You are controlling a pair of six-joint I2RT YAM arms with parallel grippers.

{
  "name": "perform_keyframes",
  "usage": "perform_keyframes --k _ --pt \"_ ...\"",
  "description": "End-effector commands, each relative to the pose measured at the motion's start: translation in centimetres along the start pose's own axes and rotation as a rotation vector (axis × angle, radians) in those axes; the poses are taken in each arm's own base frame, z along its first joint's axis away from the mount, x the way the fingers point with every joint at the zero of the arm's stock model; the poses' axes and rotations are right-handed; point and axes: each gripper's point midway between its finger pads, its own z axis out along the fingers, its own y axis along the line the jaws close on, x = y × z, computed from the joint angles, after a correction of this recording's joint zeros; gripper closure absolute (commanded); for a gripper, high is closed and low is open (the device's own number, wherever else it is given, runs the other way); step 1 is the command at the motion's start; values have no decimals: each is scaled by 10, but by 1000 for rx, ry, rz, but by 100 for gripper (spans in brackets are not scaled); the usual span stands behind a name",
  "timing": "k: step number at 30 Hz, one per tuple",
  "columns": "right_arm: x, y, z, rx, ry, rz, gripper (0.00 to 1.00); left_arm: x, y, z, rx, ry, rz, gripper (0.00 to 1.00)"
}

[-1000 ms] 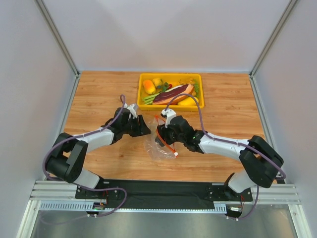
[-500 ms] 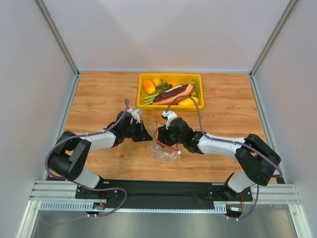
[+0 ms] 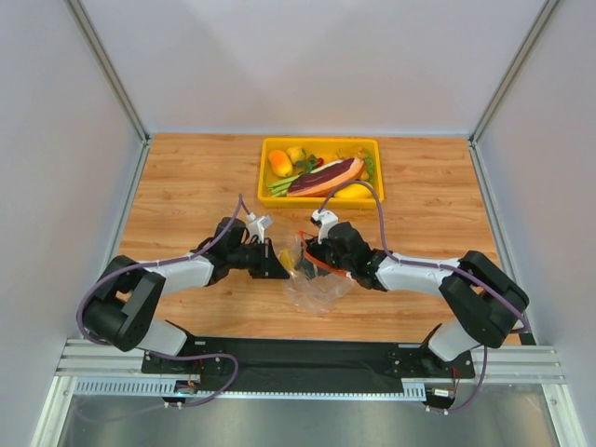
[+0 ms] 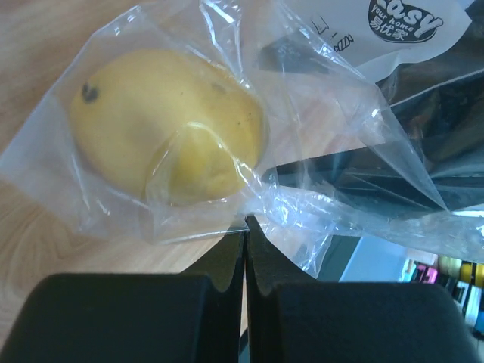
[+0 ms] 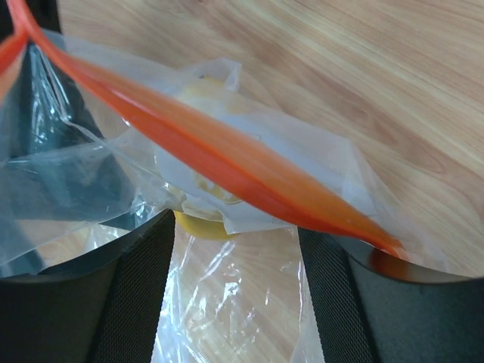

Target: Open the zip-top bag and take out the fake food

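Pale wood-grain boards form the table, which is closed in by white walls. At its far edge a yellow plastic bin is seen, filled with toy food, among it a long maroon meat slice with a tan rind. Near the middle of the table a crinkly clear plastic zip-top bag is spread, with one gripper at either side of it. A small round yellow fruit is enclosed in the bag, wrapped tightly by the film at the bag's left end. The left gripper is placed low over the board just beside that fruit, its two black fingers pressed together with no gap. The bag's edge lies right at the tips, but whether film is pinched there cannot be told. The right gripper is held at the bag's mouth with its fingers apart. The red-orange zip strip is stretched slantwise across the space between them and is draped over the finger on the right of the wrist view, with clear film and part of the yellow fruit seen beneath it.
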Motion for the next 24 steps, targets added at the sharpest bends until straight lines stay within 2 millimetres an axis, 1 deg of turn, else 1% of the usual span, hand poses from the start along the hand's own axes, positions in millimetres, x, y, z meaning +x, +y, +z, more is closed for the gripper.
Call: perform_keyframes --k 1,3,5,8,12,16,20,24 --pt "-17 22 2 -121 -77 -31 31 9 -18 -4 90 35 86 100" --pt "-20 25 1 -143 -96 -31 31 13 -21 -5 103 50 92 100" --pt "-19 22 0 -127 -100 -27 30 16 -23 -5 111 56 98 100" --pt "-19 12 -2 -75 -100 -26 30 15 -25 -8 114 46 109 100" --pt "-17 3 -11 -55 -107 -11 30 12 -30 -12 118 33 120 100" --pt "-20 -7 -19 -35 -129 12 30 14 -28 -12 110 31 120 100" --pt "-26 -9 -27 -34 -151 16 30 16 -26 -12 103 31 115 100" --pt "-24 -11 -25 -21 -136 8 30 16 -31 -12 137 32 121 100"
